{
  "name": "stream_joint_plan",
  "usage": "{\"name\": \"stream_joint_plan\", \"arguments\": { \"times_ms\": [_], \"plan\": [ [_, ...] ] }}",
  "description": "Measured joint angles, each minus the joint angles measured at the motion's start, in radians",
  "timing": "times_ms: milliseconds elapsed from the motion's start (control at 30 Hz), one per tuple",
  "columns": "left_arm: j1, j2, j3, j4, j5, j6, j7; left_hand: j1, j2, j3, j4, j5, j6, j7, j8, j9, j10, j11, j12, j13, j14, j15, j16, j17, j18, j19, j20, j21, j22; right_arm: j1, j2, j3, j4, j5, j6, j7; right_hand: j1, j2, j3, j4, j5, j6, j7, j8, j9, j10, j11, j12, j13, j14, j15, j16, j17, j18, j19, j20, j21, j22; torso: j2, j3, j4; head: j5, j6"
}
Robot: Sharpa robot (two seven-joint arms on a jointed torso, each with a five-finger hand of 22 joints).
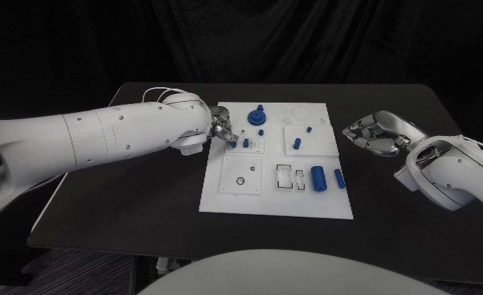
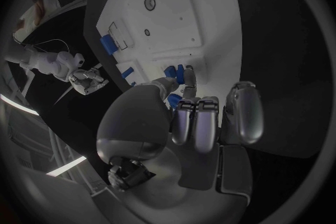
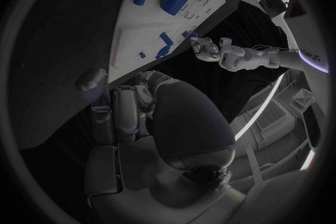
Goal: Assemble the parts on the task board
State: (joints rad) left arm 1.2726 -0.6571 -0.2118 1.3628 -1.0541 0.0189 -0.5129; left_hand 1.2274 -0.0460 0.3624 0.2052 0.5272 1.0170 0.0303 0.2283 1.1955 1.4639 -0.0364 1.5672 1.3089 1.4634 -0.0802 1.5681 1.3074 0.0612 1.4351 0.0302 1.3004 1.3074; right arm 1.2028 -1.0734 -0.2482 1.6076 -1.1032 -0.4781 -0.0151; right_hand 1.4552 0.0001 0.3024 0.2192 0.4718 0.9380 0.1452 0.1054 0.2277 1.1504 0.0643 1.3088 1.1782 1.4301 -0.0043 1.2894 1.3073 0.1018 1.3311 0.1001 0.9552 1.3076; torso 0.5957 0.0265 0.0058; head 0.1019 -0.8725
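Your left hand (image 1: 223, 130) is at the board (image 1: 227, 197), over its left edge near the far end. Its fingers (image 2: 189, 79) are drawn in narrow around a small blue peg (image 1: 246, 144) that stands in a raised white block on the board. The left wrist view shows fingertips touching blue pieces there, but you cannot tell whether the peg is truly pinched or only touched.

Your right hand (image 1: 375, 134) hovers off the board's right edge, well apart from any part, fingers curled in on nothing.

Other blue parts lie on the board: a round knob (image 1: 257, 116) at the far end, a short peg (image 1: 297, 144) right of centre, and a thick cylinder (image 1: 318, 178) with a thin bar (image 1: 340, 179) beside it near the near right corner.

To do this step well, it looks best to keep the peg upright and pull it straight up out of its hole, without side force. Keep the right hand clear of the board until the left hand lets go.
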Motion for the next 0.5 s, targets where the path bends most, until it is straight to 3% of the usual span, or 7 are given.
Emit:
{"name": "stream_joint_plan", "arguments": {
  "times_ms": [333,500],
  "plan": [
    [-0.001,-0.044,0.000,0.047,-0.001,-0.124,0.026,-0.011,-0.010,0.018,-0.004,0.000,0.003,0.000,0.000,0.002,0.000,0.000,0.000,0.000,0.000,0.000,0.000,0.000,0.000,0.000,0.000,-0.010,0.000,0.000,-0.002,0.000,0.000,0.000,0.000,0.000,0.000,0.000,0.000,0.000,0.000,0.000,0.000,0.000,0.000,0.000,0.000,0.000,0.000,0.000,0.000,0.000,0.000,0.000,0.000,0.000,0.000,0.000,0.000,0.0001,0.0000,-0.002,0.000],
    [-0.020,-0.063,0.000,0.065,-0.026,-0.198,0.043,-0.019,-0.018,0.026,0.001,0.000,0.003,0.000,0.000,0.003,0.000,0.000,0.000,0.000,0.000,0.000,0.000,0.000,0.000,0.000,0.000,-0.010,0.000,0.000,-0.004,0.000,0.000,0.000,0.000,0.000,0.000,0.000,0.000,0.000,0.000,0.000,0.000,0.000,0.000,0.000,0.000,0.000,-0.001,0.000,0.000,-0.005,0.000,0.000,0.000,0.000,-0.004,0.000,0.000,0.0001,0.0000,-0.003,0.000]
  ]
}}
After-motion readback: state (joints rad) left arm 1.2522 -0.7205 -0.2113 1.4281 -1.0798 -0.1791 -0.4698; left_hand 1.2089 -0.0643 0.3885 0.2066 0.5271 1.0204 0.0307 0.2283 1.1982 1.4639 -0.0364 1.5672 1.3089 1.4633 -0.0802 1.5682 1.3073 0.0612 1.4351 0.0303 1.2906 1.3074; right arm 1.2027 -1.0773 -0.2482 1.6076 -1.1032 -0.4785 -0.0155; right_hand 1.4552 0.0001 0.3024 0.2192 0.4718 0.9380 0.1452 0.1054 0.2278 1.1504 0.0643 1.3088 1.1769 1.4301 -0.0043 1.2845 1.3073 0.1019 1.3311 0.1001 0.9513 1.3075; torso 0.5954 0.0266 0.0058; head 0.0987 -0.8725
